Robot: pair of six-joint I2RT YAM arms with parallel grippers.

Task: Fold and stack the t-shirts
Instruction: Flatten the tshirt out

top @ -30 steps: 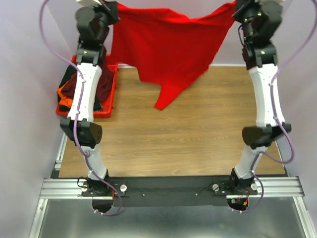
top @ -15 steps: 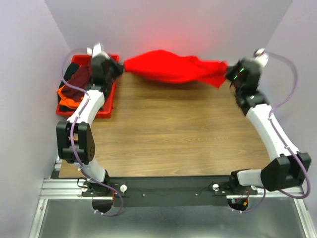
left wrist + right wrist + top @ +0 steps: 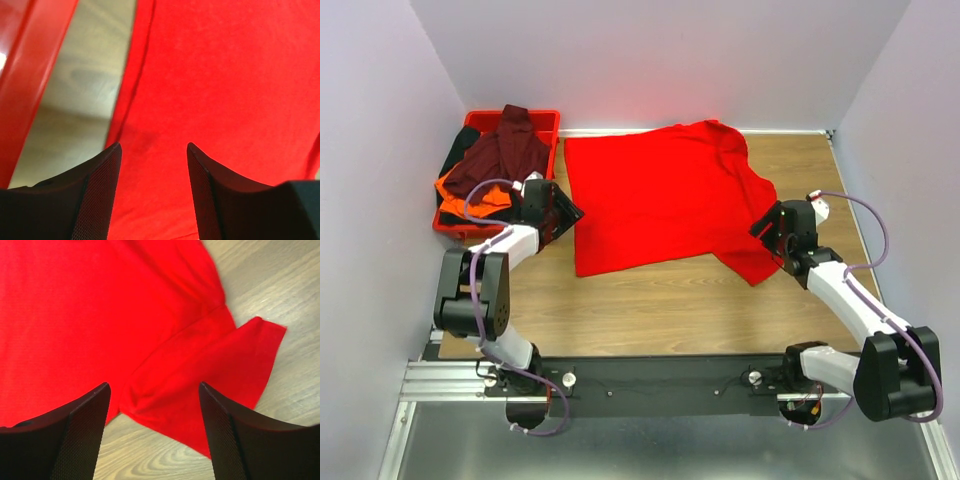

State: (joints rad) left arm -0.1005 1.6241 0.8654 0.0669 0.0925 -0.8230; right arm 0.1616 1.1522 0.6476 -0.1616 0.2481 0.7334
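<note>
A bright red t-shirt (image 3: 655,195) lies spread flat on the wooden table, with one sleeve (image 3: 220,370) folded out at its near right corner. My left gripper (image 3: 563,212) is open, low at the shirt's left edge, with red cloth (image 3: 225,75) under the gap between its fingers (image 3: 97,195) and nothing pinched. At the sleeve, my right gripper (image 3: 772,226) also stands open, its fingers (image 3: 85,425) straddling the sleeve's hem without holding it. The maroon t-shirt (image 3: 505,148), orange t-shirt (image 3: 465,188) and black t-shirt (image 3: 453,160) are heaped in the tray.
The red plastic tray (image 3: 548,118) stands at the far left corner of the table, and its rim (image 3: 27,80) shows close to my left gripper. Bare wood (image 3: 670,300) lies between the shirt and the arm bases. Walls close in the left, right and far sides.
A second ago both grippers held the red shirt stretched high in the air. They swung it down and toward the bases, laid it flat, and both opened and let go.
</note>
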